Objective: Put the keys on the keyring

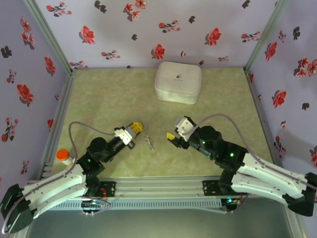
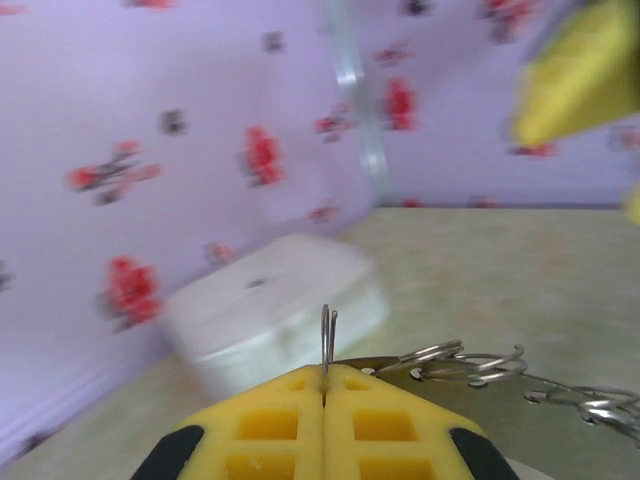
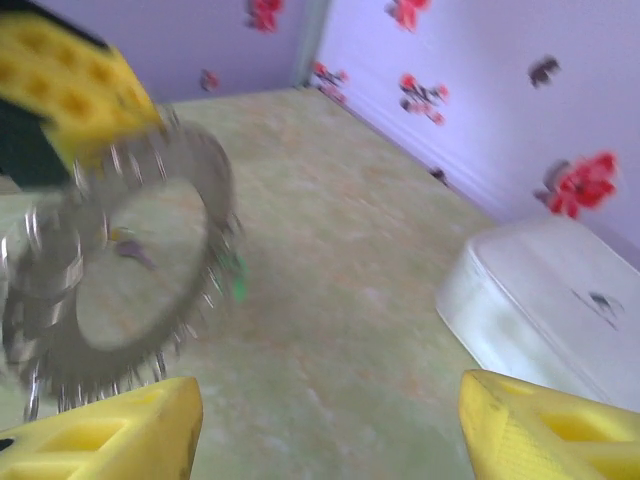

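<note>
My left gripper (image 1: 137, 128) is shut on the keyring (image 2: 327, 338); its yellow pads pinch a thin metal ring edge-on. Linked metal rings (image 2: 470, 364) trail off to the right of it. From the right wrist the keyring (image 3: 120, 270) is a blurred dark grey toothed loop hanging under the left gripper's yellow finger (image 3: 70, 85). A small green key head (image 3: 238, 288) shows at the loop's right edge. From above, the bunch (image 1: 149, 143) hangs between the two grippers. My right gripper (image 1: 174, 131) stands open just right of it, with nothing between its fingers (image 3: 110, 440).
A white rounded square box (image 1: 178, 82) sits at the back middle of the green table. An orange-capped white object (image 1: 64, 156) stands at the left edge by the left arm. Flowered walls close in the left, back and right sides.
</note>
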Robot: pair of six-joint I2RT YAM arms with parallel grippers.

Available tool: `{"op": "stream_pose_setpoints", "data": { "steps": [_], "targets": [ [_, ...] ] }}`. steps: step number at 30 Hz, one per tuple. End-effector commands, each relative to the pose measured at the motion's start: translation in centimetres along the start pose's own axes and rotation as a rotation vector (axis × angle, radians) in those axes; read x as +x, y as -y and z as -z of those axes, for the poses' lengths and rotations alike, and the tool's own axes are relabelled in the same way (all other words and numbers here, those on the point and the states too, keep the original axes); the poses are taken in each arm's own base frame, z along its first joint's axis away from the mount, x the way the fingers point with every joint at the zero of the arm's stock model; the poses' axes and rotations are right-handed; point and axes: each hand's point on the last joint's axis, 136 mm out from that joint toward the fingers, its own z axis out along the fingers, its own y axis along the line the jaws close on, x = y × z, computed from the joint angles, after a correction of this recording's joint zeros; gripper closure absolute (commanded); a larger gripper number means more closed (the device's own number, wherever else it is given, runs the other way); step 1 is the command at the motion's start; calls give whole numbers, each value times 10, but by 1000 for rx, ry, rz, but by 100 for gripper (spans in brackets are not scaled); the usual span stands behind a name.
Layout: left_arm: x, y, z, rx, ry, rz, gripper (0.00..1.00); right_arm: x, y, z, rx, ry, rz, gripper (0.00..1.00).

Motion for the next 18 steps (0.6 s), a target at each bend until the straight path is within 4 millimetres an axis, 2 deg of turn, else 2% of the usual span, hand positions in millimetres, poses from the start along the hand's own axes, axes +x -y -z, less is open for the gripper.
{"op": "stream_pose_setpoints", "data": {
  "steps": [1,5,8,10,13,18],
  "targets": [
    [-10,-78,12,-336,-42,-34,100,14,18,-19,133,-93,-98,31],
    [4,-118,24,-469,-144,-30,100,28,-1,-53,84,-194,-176,30],
    [10,-148,35,-611,-171,-10,100,37,-29,-85,-18,-249,-214,30],
    [17,-171,47,-717,-193,16,100,46,-55,-109,-119,-290,-171,31],
    [20,-200,66,-850,-179,73,100,47,-83,-142,-197,-301,-90,32],
    [21,-225,85,-960,-165,149,100,46,-130,-196,-312,-305,-2,32]
  ]
}}
